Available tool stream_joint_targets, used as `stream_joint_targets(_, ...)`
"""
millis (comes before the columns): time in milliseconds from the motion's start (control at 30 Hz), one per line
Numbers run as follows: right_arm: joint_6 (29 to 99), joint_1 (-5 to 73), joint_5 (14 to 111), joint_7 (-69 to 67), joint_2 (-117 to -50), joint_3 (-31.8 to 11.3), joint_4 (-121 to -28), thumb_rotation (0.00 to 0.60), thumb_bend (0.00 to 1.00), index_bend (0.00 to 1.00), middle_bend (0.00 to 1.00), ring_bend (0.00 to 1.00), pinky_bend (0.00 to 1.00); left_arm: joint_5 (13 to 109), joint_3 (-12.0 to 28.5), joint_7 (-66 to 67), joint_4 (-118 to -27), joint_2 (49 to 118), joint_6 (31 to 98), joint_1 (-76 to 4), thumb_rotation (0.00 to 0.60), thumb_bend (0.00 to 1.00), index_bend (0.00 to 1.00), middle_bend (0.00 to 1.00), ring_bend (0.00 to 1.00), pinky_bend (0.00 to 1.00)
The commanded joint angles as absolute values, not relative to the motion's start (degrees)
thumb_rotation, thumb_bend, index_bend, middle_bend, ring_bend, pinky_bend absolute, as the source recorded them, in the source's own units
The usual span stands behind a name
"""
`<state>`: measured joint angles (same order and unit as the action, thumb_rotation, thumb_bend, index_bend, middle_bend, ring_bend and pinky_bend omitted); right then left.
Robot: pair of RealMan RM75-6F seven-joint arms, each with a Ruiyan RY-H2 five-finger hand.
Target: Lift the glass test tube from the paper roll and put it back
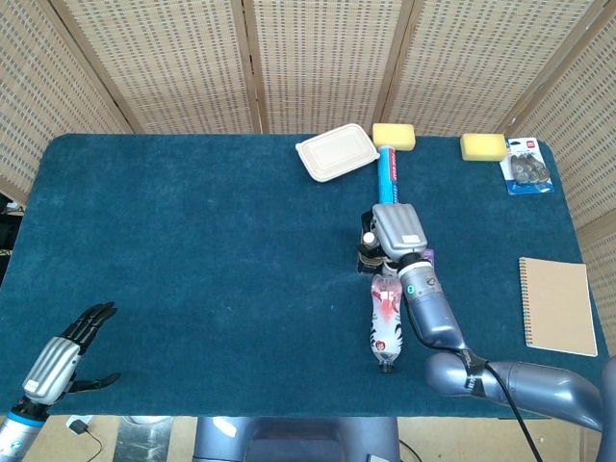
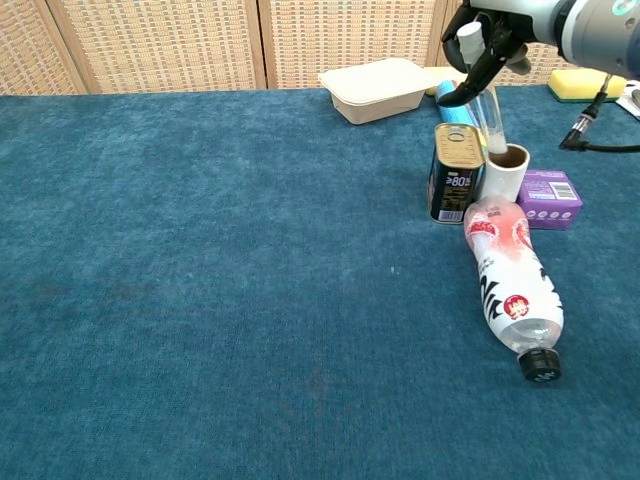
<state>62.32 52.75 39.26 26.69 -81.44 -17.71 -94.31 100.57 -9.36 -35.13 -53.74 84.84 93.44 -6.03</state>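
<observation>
The glass test tube (image 2: 486, 105) has a white cap (image 2: 468, 32) and leans to the upper left. Its lower end sits at the mouth of the upright white paper roll (image 2: 505, 172). My right hand (image 2: 492, 28) grips the tube near the cap, above the roll. From the head view, the right hand (image 1: 397, 229) covers the roll, and only the tube's cap (image 1: 368, 237) shows at its left edge. My left hand (image 1: 63, 358) hovers with its fingers spread at the near left corner of the table and holds nothing.
A gold tin can (image 2: 455, 172) stands touching the roll's left side and a purple box (image 2: 548, 198) lies to its right. A plastic bottle (image 2: 510, 285) lies in front. A white food box (image 2: 378, 88), yellow sponges (image 1: 394, 136), a blister pack (image 1: 526, 166) and a notebook (image 1: 558, 306) lie further off.
</observation>
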Motion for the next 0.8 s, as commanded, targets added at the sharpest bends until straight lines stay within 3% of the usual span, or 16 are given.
stream_joint_targets(33,62.1,52.7,40.7,25.3,-82.6,-17.8,-92.9,0.600,0.27,0.83,0.96,0.95,0.79,100.6,-9.4,-35.1,-53.8,84.8,93.4,-6.1,0.600,0.06,0.04,0.05,0.04,0.21)
stream_joint_targets(800,60.6,51.5,43.8,22.6,-82.4,-18.5,-90.2,0.600,0.23,0.82,0.92,0.89,0.73,100.7,-9.5,-34.9,-53.8,84.8,93.2,-6.2,0.600,0.06,0.04,0.05,0.04,0.21)
